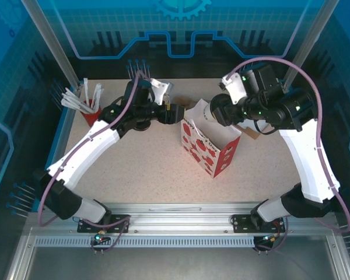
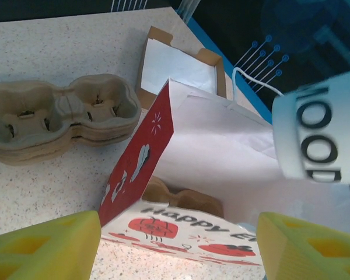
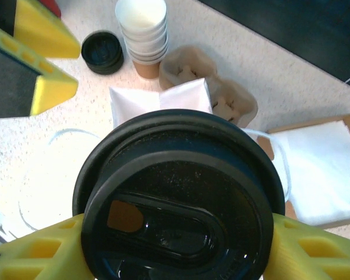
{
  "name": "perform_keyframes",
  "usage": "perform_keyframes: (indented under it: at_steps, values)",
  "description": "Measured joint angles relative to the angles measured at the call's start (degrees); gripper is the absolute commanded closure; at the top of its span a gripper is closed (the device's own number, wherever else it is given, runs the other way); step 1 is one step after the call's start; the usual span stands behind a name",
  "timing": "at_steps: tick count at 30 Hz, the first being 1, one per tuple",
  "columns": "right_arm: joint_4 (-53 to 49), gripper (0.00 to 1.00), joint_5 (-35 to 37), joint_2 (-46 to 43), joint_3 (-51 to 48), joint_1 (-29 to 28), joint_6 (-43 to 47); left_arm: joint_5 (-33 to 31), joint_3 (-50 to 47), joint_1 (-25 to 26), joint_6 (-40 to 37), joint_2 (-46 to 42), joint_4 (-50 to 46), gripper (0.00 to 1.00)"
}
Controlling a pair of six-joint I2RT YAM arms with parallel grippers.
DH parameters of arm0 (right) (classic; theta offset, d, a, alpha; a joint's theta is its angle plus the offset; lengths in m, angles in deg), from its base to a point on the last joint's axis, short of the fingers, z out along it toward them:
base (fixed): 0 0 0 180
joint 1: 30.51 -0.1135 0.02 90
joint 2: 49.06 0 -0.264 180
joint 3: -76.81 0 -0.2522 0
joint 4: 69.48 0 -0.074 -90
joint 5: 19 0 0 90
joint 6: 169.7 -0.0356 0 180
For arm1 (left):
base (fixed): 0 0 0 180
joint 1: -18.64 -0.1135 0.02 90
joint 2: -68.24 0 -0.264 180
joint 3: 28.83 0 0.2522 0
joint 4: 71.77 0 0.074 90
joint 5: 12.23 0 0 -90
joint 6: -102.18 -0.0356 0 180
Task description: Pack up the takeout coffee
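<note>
At the far left of the table stands a red cup (image 1: 91, 114) full of white stirrers. Next to the right, the left gripper (image 2: 178, 248) hangs with its yellow fingers (image 2: 44, 248) spread wide and nothing between them, looking down on a stack of brown pulp cup carriers (image 2: 58, 119) and an open cardboard box of white napkins (image 2: 181, 64). At the table's centre stands a red-and-white printed paper bag (image 1: 207, 147), mouth open, with another pulp carrier (image 2: 181, 199) lying in its bottom.

The takeout coffee (image 3: 181, 198), a white paper cup with a round black plastic lid, is in the air over the far rim of the bag's mouth. It is tilted: in the overhead view its long axis runs roughly left to right, base toward the left arm, lid toward the right arm. The lid is glossy, with an oval recess and a small sip hole showing brown. The cup wall carries bold black letters.

The right gripper (image 3: 178, 254) pinches the coffee, a yellow finger on each side. Beyond it in the right wrist view stand a stack of lidless white paper cups (image 3: 143, 29) and a loose black round lid (image 3: 102, 52).
</note>
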Motion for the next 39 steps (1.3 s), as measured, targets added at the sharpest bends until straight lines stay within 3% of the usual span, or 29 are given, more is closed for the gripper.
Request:
perform_keyframes:
  at_steps: [22,39]
  values:
    - [-5.03,0.64,-1.25,7.5,-7.43,-0.13,0.09,3.76,10.25,0.13,-7.85,9.44,-6.32,0.31]
    - [-3.52,0.65,-1.25,7.54,-11.74,-0.11,0.26,7.06,23.37,0.13,-10.64,22.77,-12.72,0.55]
